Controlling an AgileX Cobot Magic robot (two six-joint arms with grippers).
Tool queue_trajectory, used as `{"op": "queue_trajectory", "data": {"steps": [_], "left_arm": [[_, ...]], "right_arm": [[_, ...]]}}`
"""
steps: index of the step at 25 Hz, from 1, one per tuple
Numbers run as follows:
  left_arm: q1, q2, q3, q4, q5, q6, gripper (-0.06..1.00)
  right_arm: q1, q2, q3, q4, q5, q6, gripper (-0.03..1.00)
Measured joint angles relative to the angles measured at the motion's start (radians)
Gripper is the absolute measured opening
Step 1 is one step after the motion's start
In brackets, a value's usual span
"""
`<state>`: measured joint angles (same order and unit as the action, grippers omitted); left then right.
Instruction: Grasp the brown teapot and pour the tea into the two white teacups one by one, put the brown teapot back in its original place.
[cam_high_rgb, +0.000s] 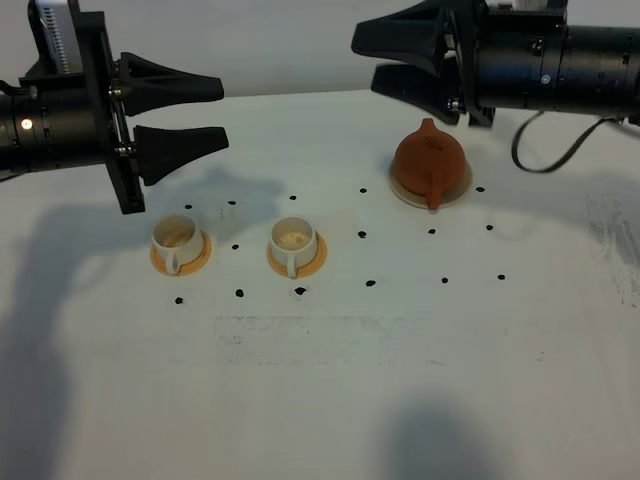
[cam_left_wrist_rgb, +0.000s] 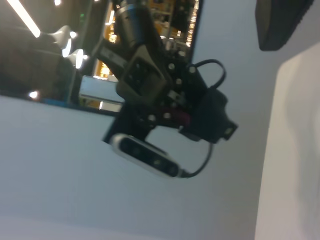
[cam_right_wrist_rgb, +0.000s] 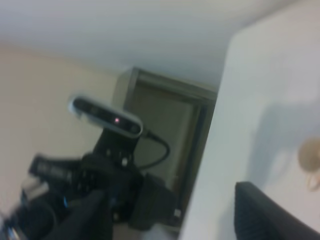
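Observation:
The brown teapot (cam_high_rgb: 430, 158) stands upright on the pale tan coaster (cam_high_rgb: 460, 186) at the back right of the table. The two white teacups, the left one (cam_high_rgb: 175, 240) and the right one (cam_high_rgb: 292, 240), stand on orange saucers at the middle left. No dark tea shows in them. My left gripper (cam_high_rgb: 215, 112) is open and empty, held above and behind the left cup. My right gripper (cam_high_rgb: 366, 60) is open and empty, held above and just behind the teapot. In the wrist views one dark finger of the left (cam_left_wrist_rgb: 280, 22) gripper and two of the right (cam_right_wrist_rgb: 270, 215) show.
The white table (cam_high_rgb: 320, 400) carries several small black dots around the cups and teapot. Scuffed marks lie in front of the cups and at the right edge. The left wrist view shows the right arm (cam_left_wrist_rgb: 165, 95); the right wrist view shows the left arm (cam_right_wrist_rgb: 100, 195).

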<state>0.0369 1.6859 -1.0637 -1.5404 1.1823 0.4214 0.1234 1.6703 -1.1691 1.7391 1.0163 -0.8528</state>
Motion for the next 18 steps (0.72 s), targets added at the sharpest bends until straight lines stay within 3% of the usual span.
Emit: {"op": "queue_trajectory", "data": {"steps": [4,9,12,15,18], "left_arm": [[0.0,-0.005,0.0,-0.083,0.001,0.24,0.44],[0.0,-0.051,-0.002,-0.199,0.007,0.493,0.44],[0.0,-0.094,-0.004,-0.212,0.008,0.598,0.44],[0.0,-0.148,-0.031,-0.15,0.0,0.681,0.44],[0.0,-0.234,-0.063,0.012,-0.122,0.675,0.39]], "right_arm": [[0.0,0.0,-0.041,0.0,0.08,-0.138,0.52],[0.0,0.0,-0.084,0.001,0.094,-0.132,0.52],[0.0,0.0,-0.094,0.002,0.095,-0.13,0.52],[0.0,0.0,-0.108,0.0,0.105,-0.19,0.52],[0.0,0.0,-0.141,-0.001,0.128,-0.239,0.51]]}}
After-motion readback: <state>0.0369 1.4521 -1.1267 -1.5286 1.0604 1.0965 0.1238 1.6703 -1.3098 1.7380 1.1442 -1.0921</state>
